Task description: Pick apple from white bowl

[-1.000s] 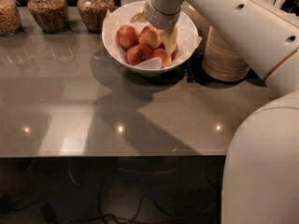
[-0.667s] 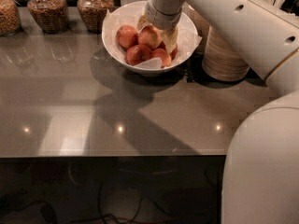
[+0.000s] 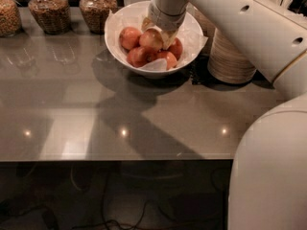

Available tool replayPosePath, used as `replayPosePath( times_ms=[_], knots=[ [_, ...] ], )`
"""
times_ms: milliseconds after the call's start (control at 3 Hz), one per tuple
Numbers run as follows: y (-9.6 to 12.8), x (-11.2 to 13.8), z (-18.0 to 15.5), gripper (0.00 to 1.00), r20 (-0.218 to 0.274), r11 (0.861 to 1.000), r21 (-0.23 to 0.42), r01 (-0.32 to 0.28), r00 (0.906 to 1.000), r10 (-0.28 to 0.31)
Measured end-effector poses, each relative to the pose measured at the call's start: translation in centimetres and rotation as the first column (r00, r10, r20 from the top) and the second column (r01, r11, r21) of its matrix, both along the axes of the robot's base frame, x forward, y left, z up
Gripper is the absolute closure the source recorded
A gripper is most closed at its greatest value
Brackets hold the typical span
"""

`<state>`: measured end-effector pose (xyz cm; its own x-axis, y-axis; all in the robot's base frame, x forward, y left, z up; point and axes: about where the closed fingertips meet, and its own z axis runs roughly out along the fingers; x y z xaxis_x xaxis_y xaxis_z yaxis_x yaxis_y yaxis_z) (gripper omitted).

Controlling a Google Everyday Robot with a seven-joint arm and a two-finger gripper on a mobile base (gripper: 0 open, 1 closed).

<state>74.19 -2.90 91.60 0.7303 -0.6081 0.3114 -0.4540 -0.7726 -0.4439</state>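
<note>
The white bowl (image 3: 113,28), lined with crinkled white paper, stands at the back of the grey counter and holds several apples. My gripper (image 3: 155,35) reaches down into it from the upper right. Its pale fingers (image 3: 166,36) sit on either side of the palest apple (image 3: 150,40), closed on it at the top of the pile. Deeper red apples lie around it: one to the left (image 3: 129,36), one in front (image 3: 139,56) and one at front right (image 3: 169,59). My arm hides the back of the bowl.
Stacked beige disposable bowls (image 3: 233,56) stand just right of the white bowl. Three glass jars of grains (image 3: 48,9) line the back left edge. My white body (image 3: 268,176) fills the lower right. The grey countertop (image 3: 96,109) stretches toward me.
My gripper has closed within the bowl, and the pale apple now shows between its fingers. The other apples have shifted slightly; the bowl has not moved.
</note>
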Motion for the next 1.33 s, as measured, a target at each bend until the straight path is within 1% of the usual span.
replayPosePath(
  times_ms=[333,667,1000,1333],
  knots=[
    [-0.1,0.0,0.0,1.00,0.002,1.000,-0.003,0.000,1.0000,0.000],
    [-0.1,-0.2,0.5,1.00,0.000,1.000,0.011,0.017,0.9999,-0.017],
    [-0.6,-0.5,1.7,1.00,-0.012,0.994,0.083,0.066,0.9978,-0.066],
    [-1.6,-0.7,2.9,1.00,-0.039,0.977,0.161,0.137,0.9904,-0.133]
  ],
)
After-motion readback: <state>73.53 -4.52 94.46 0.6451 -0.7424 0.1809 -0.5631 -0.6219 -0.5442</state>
